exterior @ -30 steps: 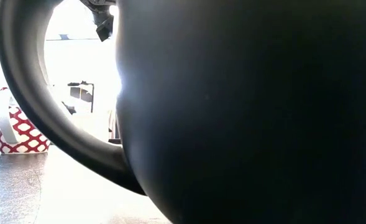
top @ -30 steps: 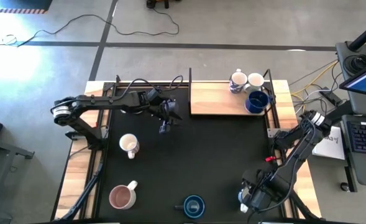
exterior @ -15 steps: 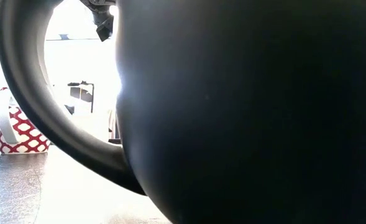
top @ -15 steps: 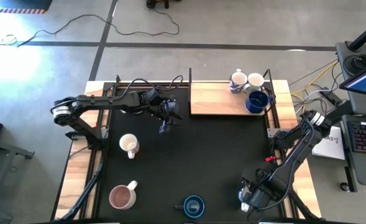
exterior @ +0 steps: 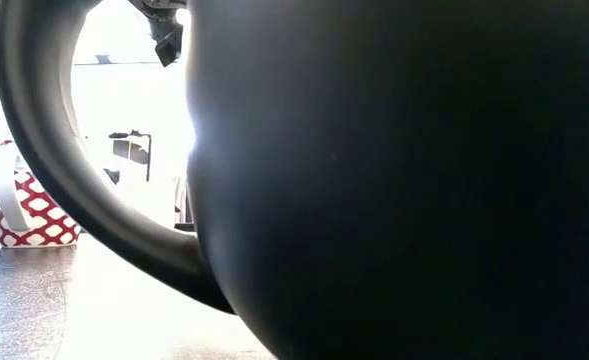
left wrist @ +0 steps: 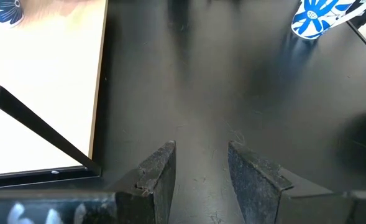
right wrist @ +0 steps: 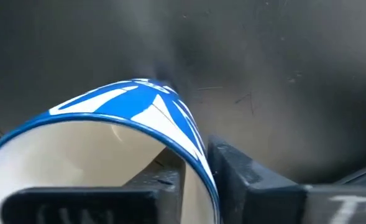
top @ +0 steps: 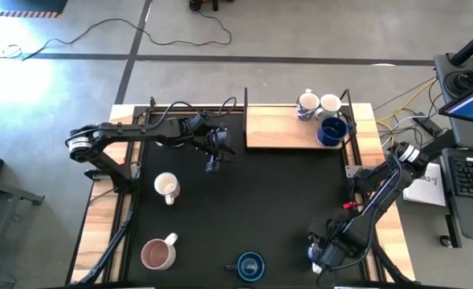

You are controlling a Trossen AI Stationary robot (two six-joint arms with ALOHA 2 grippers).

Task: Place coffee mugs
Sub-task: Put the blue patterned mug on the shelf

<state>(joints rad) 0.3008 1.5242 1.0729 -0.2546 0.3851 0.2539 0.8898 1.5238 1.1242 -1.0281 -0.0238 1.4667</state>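
Observation:
A white coffee mug with a blue flower pattern (right wrist: 127, 106) stands on the black mat (top: 276, 201) at the near right corner. My right gripper (right wrist: 198, 180), also seen from above (top: 316, 255), is shut on it. My left gripper (top: 212, 164) hangs open over the far left of the mat, with nothing between its fingers (left wrist: 198, 177). Three mugs stand on the wooden board (top: 280, 128): a flowered one (top: 307, 105), a white one (top: 330, 103) and a dark blue one (top: 332, 131). My right gripper pinches the mug's wall at the blue rim (right wrist: 202, 163), one finger (right wrist: 161, 183) inside the mug and the other (right wrist: 238, 174) outside. The fingers come from above, pointing down. The mug stands upright with its bottom on the mat.
On the mat also stand a white mug (top: 166, 187) at the left, a mug with a pink inside (top: 157, 254) at the near left, and a dark blue mug (top: 250, 266) at the near edge, which fills the low view (exterior: 394, 180).
My right arm has sunk a little over the flowered mug at the near right corner. The mug stays where it was.

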